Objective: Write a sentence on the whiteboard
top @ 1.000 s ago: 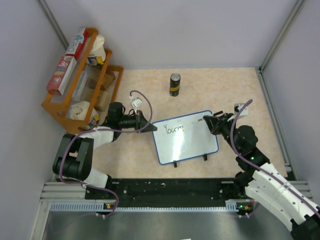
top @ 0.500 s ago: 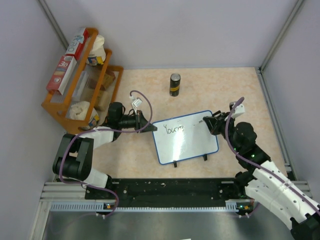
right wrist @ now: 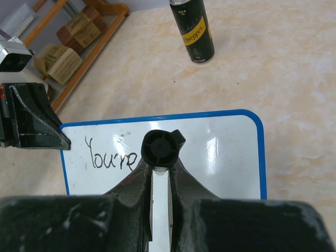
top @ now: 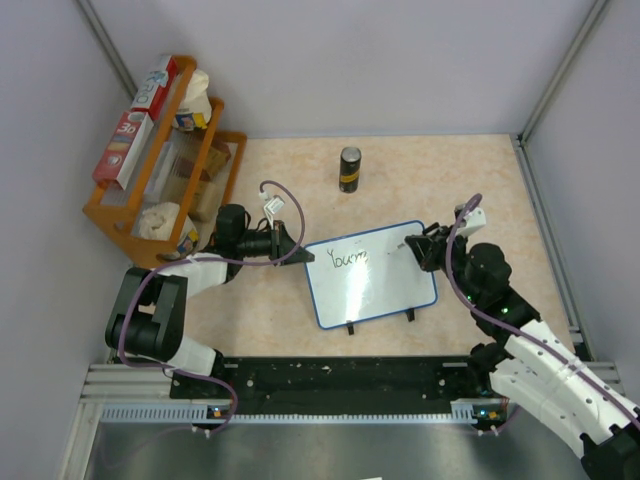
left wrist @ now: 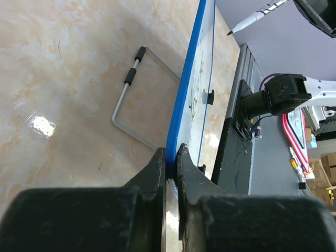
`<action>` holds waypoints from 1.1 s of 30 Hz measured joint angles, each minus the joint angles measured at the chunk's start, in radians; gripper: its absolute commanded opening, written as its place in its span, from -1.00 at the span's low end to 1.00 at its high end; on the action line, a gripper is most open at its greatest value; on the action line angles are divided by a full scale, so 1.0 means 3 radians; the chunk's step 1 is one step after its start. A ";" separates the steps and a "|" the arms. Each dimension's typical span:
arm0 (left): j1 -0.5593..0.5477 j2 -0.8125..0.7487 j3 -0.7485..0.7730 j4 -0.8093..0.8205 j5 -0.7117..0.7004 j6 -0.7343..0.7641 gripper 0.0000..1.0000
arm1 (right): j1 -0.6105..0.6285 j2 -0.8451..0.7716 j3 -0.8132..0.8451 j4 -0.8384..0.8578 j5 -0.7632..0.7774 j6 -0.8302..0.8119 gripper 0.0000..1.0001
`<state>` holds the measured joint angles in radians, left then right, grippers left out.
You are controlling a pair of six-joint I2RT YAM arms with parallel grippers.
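The whiteboard (top: 372, 275), white with a thin blue rim and two black feet on its near edge, lies mid-table. Its only writing is one dark word, starting "Your" (top: 347, 258), also in the right wrist view (right wrist: 111, 156). My left gripper (top: 300, 256) is shut on the board's left edge, its jaws pinching the blue rim (left wrist: 170, 153). My right gripper (top: 424, 245) is shut on a white marker (right wrist: 160, 149) with a black end cap, held over the board's upper right part. The marker's tip (left wrist: 231, 32) points at the board; contact cannot be told.
A black drink can (top: 349, 169) stands behind the board, also in the right wrist view (right wrist: 192, 31). A wooden rack (top: 165, 165) with boxes and bags stands at the far left. A wire stand (left wrist: 135, 105) sticks out behind the board. Grey walls enclose the table.
My right wrist has shifted slightly over the board's upper right part. The writing looks the same. The left arm and the board have not moved.
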<state>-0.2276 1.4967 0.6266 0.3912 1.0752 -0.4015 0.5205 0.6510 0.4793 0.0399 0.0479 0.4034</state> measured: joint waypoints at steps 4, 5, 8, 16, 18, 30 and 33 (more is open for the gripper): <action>0.0000 0.0000 0.0000 0.0000 0.0000 0.0001 -1.00 | 0.0014 0.0011 0.0005 -0.0015 0.0001 -0.0029 -1.00; 0.0000 0.0000 0.0000 0.0000 0.0000 0.0001 -1.00 | 0.0036 0.0022 0.0011 -0.0020 0.0015 -0.0041 -1.00; 0.0000 0.0000 0.0000 0.0000 0.0000 0.0001 -1.00 | 0.0153 0.0058 0.0052 -0.0041 0.0118 -0.0094 -1.00; 0.0000 0.0000 0.0000 0.0000 0.0000 0.0001 -1.00 | 0.0563 0.0223 0.0136 -0.0004 0.0446 -0.0240 -1.00; 0.0000 0.0000 0.0000 0.0000 0.0000 0.0001 -1.00 | 0.0577 0.0263 0.0136 0.0013 0.0497 -0.0249 -1.00; 0.0000 0.0000 0.0000 0.0000 0.0000 0.0001 -1.00 | 0.0579 0.0492 0.0155 0.0258 0.0596 -0.0263 -1.00; 0.0000 0.0000 0.0000 0.0000 0.0000 0.0001 -1.00 | 0.0579 0.0548 0.0155 0.0317 0.0595 -0.0261 -1.00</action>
<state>-0.2276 1.4967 0.6266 0.3912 1.0752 -0.4011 0.6941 0.8154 0.5259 0.1349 0.2264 0.3252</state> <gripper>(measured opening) 0.089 0.074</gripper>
